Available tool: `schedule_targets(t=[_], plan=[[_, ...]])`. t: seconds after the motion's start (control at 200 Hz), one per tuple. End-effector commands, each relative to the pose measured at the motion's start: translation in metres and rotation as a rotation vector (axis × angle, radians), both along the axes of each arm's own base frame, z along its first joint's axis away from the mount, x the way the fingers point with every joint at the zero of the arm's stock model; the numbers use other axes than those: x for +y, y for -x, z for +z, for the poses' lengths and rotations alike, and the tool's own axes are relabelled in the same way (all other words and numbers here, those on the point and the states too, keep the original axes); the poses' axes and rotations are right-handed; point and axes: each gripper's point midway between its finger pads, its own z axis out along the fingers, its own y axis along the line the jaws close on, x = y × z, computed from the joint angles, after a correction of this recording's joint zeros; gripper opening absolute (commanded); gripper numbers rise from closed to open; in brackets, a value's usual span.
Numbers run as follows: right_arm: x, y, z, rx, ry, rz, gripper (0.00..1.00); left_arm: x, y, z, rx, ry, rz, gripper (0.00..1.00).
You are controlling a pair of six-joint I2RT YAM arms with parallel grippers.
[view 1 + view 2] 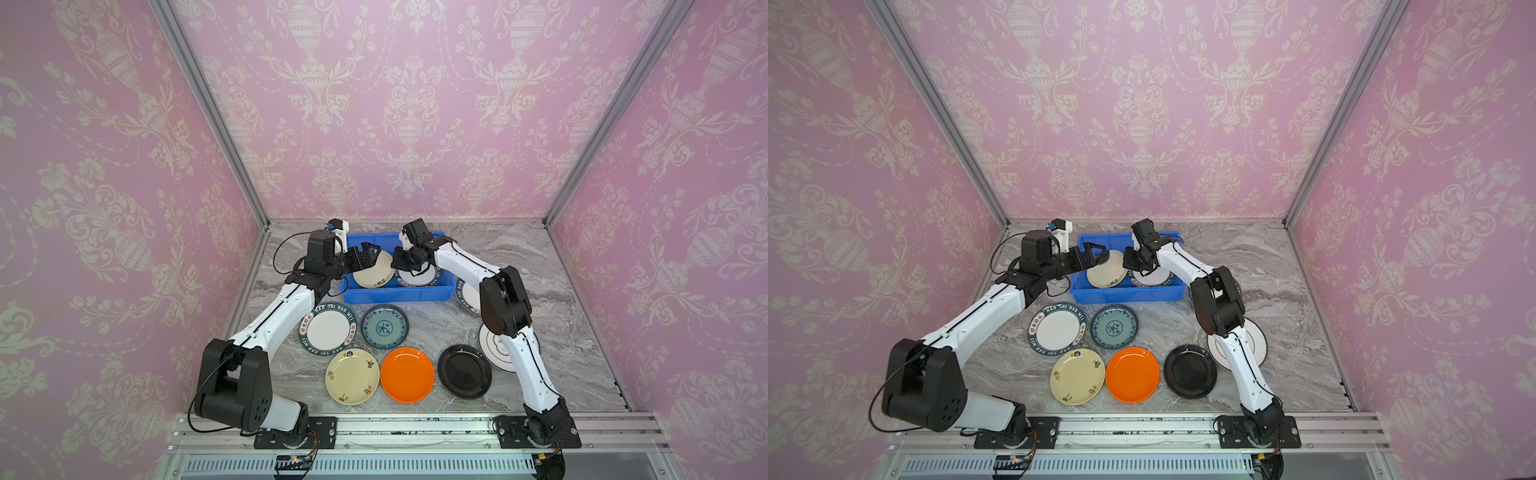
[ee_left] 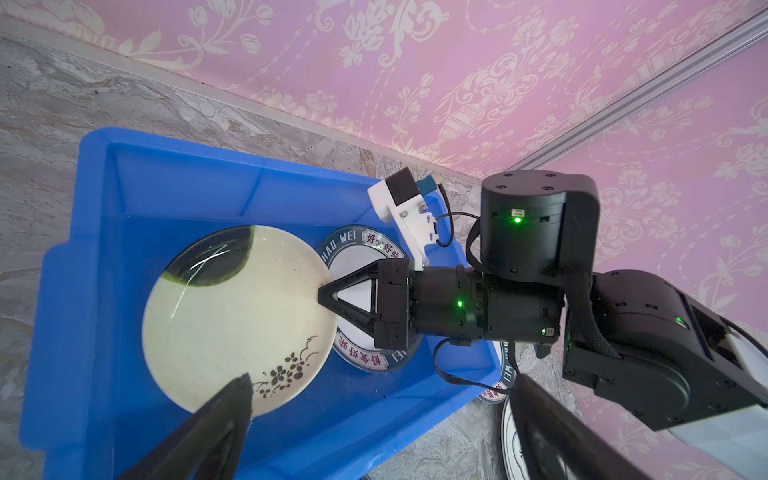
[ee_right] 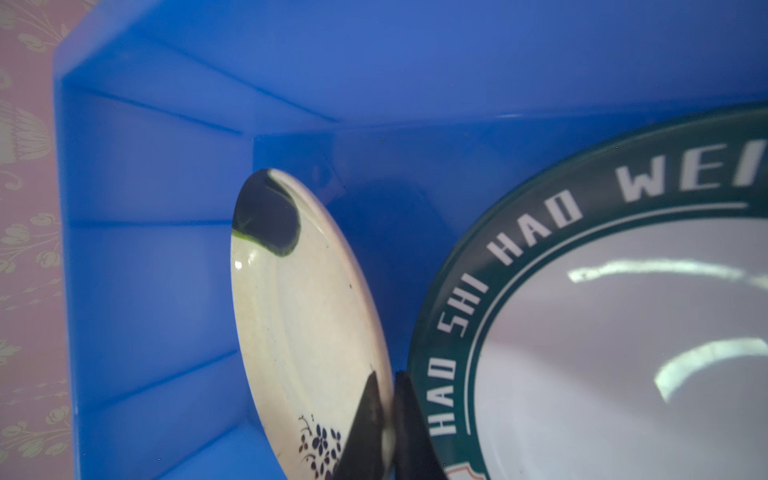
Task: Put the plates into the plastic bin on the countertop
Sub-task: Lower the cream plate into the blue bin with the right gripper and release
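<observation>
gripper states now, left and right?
Left gripper: open, empty, over the blue bin.
Right gripper: shut on the rim of the cream plate in the bin.

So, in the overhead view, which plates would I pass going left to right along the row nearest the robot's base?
cream plate → orange plate → black plate → white black-ringed plate

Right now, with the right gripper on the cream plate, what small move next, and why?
Probably open the right gripper: it pinches the rim of the cream plate, which already sits tilted inside the blue bin, beside the lettered plate.
</observation>
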Motion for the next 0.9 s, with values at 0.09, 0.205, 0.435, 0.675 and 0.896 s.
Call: schedule_targets(t=[0.09, 0.205, 0.435, 0.675, 0.896], plan=[[0.011, -0.001, 0.007, 0.005, -0.025, 0.004, 0.00, -0.002, 0.006, -0.006, -0.002, -0.020, -0.010, 0.98], [0.013, 0.001, -0.001, 0.023, -0.009, 0.014, 0.01, -0.003, 0.007, -0.007, -0.002, -0.028, -0.014, 0.98], [0.009, 0.001, -0.003, 0.010, 0.039, 0.011, 0.28, 0.003, 0.010, -0.001, -0.023, -0.075, -0.002, 0.98], [0.002, 0.001, 0.010, -0.036, 0.084, 0.019, 0.32, 0.001, 0.008, 0.001, -0.024, -0.074, -0.006, 0.98], [-0.006, 0.007, 0.038, -0.093, 0.088, 0.031, 0.32, -0.008, 0.012, -0.005, -0.012, -0.086, -0.038, 0.98]])
